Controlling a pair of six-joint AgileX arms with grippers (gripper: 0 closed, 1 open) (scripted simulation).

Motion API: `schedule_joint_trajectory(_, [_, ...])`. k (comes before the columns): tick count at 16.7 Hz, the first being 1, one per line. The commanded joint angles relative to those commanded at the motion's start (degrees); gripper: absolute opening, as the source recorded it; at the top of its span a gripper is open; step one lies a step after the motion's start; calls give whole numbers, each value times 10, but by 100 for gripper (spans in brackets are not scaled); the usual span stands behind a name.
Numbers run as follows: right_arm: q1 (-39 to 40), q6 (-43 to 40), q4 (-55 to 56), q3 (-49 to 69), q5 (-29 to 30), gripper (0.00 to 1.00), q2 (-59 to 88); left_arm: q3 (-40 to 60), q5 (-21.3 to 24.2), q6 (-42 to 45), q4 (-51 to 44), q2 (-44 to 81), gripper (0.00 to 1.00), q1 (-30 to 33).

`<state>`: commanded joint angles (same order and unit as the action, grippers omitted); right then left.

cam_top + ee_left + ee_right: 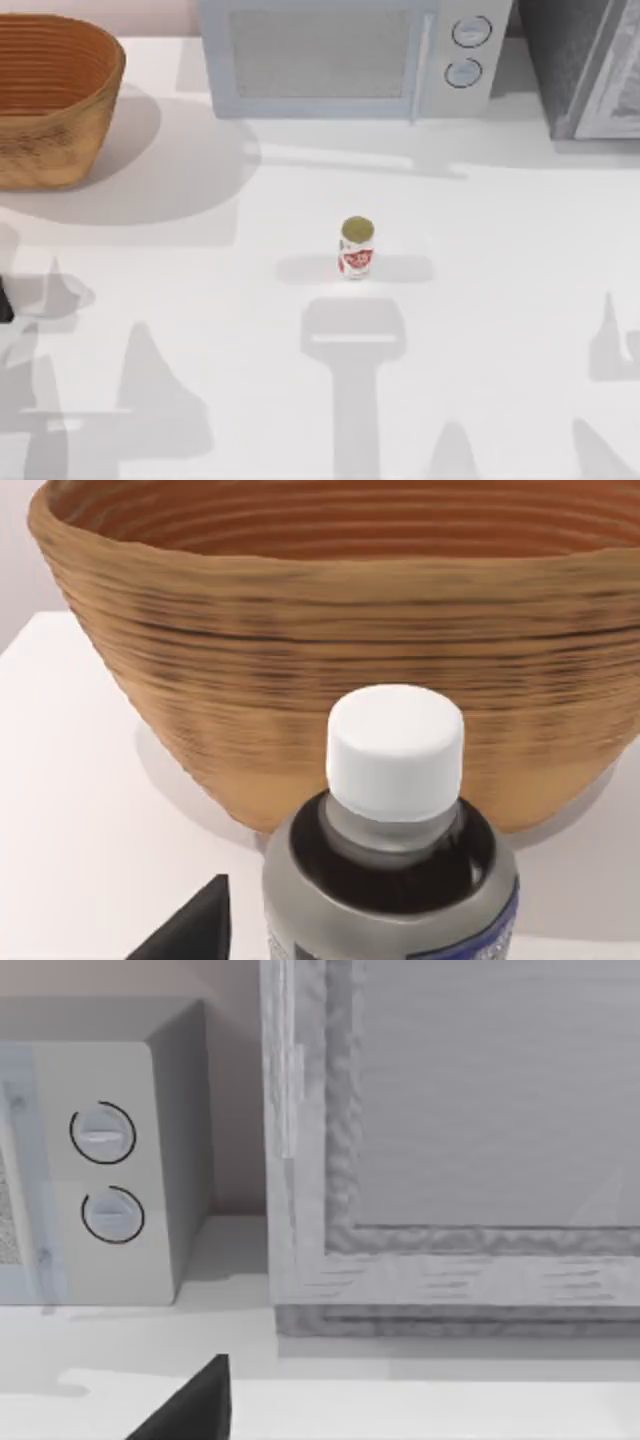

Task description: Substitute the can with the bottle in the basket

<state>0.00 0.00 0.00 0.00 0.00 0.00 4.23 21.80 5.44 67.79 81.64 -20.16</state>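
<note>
1. Left gripper (190,930): in the left wrist view a dark part of it sits at the near edge. I cannot tell whether it is apart, together or clamped.
2. Just beside that dark part I see the bottle (392,860), which has a grey body, a dark shoulder and a white cap (396,748). It stands upright. I cannot tell whether the left gripper touches it.
3. Beyond the bottle is the basket (330,670), with its woven wall facing the camera and the ribbed orange-brown inside visible over the rim. Bottle and basket are near each other, and the bottle is outside the basket.
4. Right gripper (190,1410): a dark part of it shows in the right wrist view. I cannot tell its state. It faces the far right of the table (480,230), towards the microwave (150,1160) with its two knobs (103,1133) and a grey cabinet (450,1110) beside it.
5. In the top view the can (356,248) stands upright near the table's middle, well apart from the basket (60,150) at far left.
</note>
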Motion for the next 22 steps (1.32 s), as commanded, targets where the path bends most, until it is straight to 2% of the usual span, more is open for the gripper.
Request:
schedule_joint_trajectory(5, [0,0,0,0,0,100,0,6,40,10,127,163,100,-40])
schedule_joint_trajectory(11, [0,0,0,0,0,100,0,6,47,11,152,195,100,-49])
schedule_joint_trajectory(14, [0,0,0,0,0,100,0,13,42,10,151,201,100,-43])
schedule_joint_trajectory(22, [0,0,0,0,0,100,0,126,-15,-4,144,299,100,16])
